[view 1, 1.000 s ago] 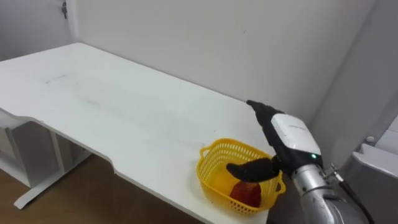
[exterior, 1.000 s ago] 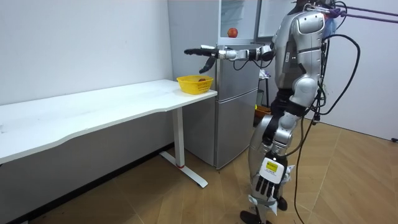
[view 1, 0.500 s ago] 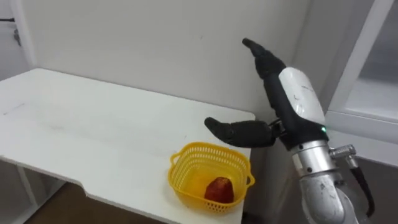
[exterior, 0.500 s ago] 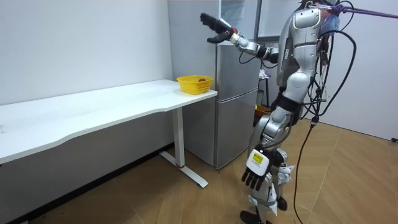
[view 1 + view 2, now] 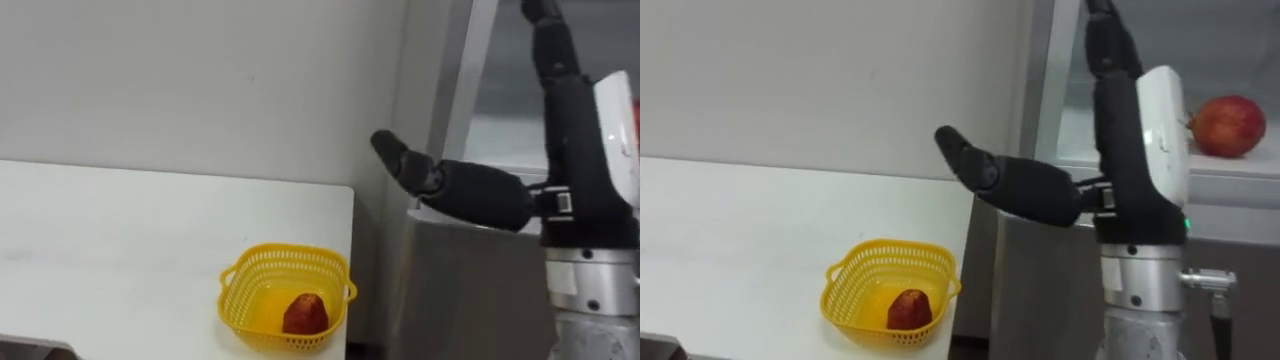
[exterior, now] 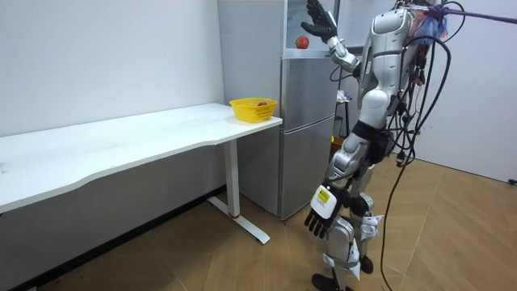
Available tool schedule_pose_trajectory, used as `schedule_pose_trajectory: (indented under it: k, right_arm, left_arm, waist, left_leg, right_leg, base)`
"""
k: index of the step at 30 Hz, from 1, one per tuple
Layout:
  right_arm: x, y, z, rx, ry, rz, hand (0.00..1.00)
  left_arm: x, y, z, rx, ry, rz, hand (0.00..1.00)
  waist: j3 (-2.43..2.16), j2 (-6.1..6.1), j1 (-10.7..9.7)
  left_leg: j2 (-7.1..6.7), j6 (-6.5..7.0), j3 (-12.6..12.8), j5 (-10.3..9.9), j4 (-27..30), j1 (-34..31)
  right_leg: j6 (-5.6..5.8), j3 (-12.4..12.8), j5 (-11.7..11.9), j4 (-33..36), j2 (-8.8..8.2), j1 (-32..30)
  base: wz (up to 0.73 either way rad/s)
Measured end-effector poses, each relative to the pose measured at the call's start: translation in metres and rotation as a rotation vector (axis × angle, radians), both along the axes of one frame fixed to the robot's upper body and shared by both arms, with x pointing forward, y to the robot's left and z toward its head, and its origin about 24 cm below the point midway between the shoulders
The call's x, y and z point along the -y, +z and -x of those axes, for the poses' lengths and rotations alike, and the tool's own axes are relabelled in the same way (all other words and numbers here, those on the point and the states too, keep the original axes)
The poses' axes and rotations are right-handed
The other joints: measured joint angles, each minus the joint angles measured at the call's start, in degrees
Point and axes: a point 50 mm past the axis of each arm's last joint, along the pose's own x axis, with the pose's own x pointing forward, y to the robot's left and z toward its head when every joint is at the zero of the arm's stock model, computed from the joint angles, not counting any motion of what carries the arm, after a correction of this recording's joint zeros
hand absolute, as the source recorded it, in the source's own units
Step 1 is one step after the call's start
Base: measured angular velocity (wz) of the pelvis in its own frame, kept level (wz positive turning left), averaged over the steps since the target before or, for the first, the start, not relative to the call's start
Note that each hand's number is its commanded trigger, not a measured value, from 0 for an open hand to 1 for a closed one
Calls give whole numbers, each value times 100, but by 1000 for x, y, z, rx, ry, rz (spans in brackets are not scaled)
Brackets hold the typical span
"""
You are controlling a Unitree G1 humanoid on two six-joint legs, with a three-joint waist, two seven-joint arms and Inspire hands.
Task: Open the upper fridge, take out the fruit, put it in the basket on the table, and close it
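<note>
At the upper fridge (image 5: 1230, 50) | right hand (image 5: 1130, 140) spread flat (empty) | round red apple (image 5: 1228, 126) inside | left hand (image 6: 319, 220) hangs slack

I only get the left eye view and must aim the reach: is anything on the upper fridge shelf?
Observer: Yes. The right eye view shows an apple on the shelf, to the right of the raised right hand.
Operator: Has the hand got around it?
Observer: No. In the room view the open hand is higher than the apple, not closed on it.
Operator: And the other hand?
Observer: The left hand hangs low beside the leg in the room view, holding nothing.
</note>
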Motion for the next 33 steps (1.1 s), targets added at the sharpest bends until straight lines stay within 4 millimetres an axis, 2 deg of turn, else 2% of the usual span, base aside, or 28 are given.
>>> schedule_pose_trajectory:
  k: [1, 7, 10, 14, 20, 24, 28, 33]
  right_arm:
    - [1, 1, 4, 19, -7, -10, 0]
    - [18, 12, 19, 150, -85, -65, 0]
    - [25, 13, 23, 180, -118, -82, 0]
    - [28, 13, 23, 180, -124, -94, 0]
    - [37, 11, 20, 158, -150, -91, 0]
    - [41, 11, 20, 157, -164, -95, 0]
    - [53, 13, 19, 148, -208, -92, 0]
    - [69, 5, 8, 82, -261, -102, 0]
  left_arm:
    - [0, 0, 0, 4, 8, 0, 0]
    - [-2, 1, 3, 7, 4, 4, 0]
    - [-3, 1, 3, 6, 2, 2, 0]
    - [-3, 1, 2, 8, 3, 1, 0]
    - [-6, 2, 3, 10, 22, -4, 0]
    - [-6, 2, 5, 6, 26, -5, 0]
    - [-10, 2, 10, -2, 55, -13, 0]
    - [-11, 3, 9, 5, 61, -15, 0]
  waist:
    - [14, -30, -48]
    - [23, -131, -276]
    - [23, -158, -321]
    - [28, -171, -321]
    - [58, -217, -311]
    - [42, -269, -319]
    - [19, -316, -308]
    - [44, -338, -303]
  left_leg:
    - [7, -2, 19, -1, 0, 5]
    - [10, -9, 124, -2, -97, 160]
    - [11, -16, 131, -8, -115, 179]
    - [23, -24, 114, -14, -133, 196]
    - [35, -33, 100, -21, -120, 142]
    - [26, -33, 62, -21, -74, 108]
    - [19, -34, 13, -20, -75, 92]
    - [26, -35, -30, -21, -69, 92]
  right_leg:
    - [0, 16, 0, -13, 10, -8]
    - [1, 92, -1, -94, 42, 84]
    - [5, 125, -3, -97, 51, 93]
    - [4, 144, -3, -97, 65, 90]
    - [3, 127, -2, -103, 73, 80]
    - [-2, 61, 1, -183, 75, 99]
    - [-2, -4, 1, -213, 74, 110]
    - [-2, -58, 1, -208, 74, 136]
  base:
    - [-17]
    - [-7]
    - [-6]
    - [-3]
    - [2]
    - [6]
    - [7]
    - [5]
